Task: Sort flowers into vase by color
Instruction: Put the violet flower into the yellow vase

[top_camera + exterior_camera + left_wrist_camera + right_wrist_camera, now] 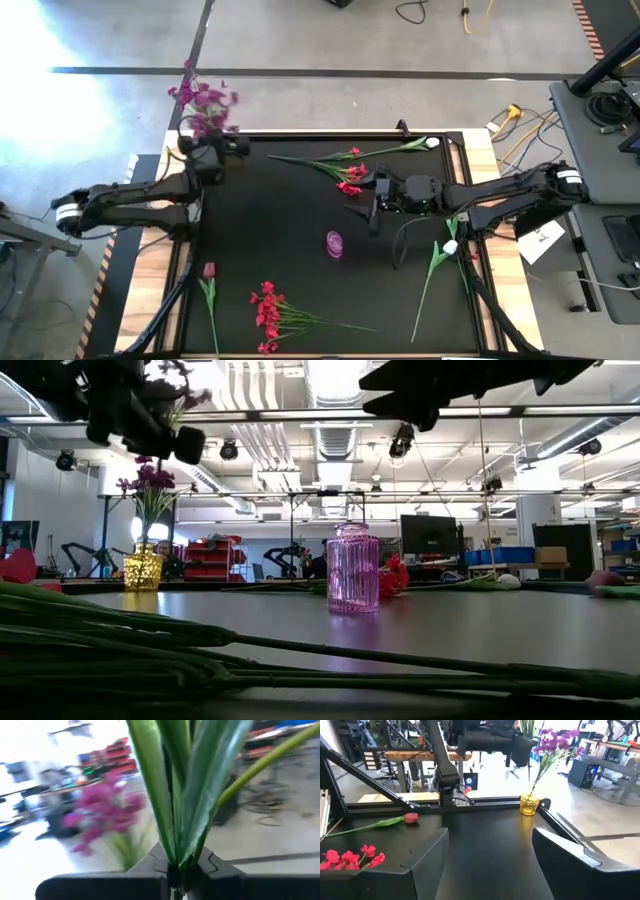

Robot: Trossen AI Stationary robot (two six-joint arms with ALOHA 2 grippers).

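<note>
Clamping thin green stems between its dark fingers, the left gripper [172,870] hovers at the black mat's far left corner, right over the small gold faceted vase [530,803] holding purple-magenta sprays [200,100]. Open black mat [280,230] lies between it and the right gripper [374,212], whose fingers stand apart over the mat's middle. Just beside that gripper, toward the near edge, sits a ribbed, translucent pink glass vase [353,568]; red-pink clusters [350,180] lie just beyond it. Nearer the front edge rest another red-pink bunch [268,312] and a dark red bud [209,270]. White tulip-like buds [450,247] lie at the right edge. Behind, a bright workshop with shelving.
</note>
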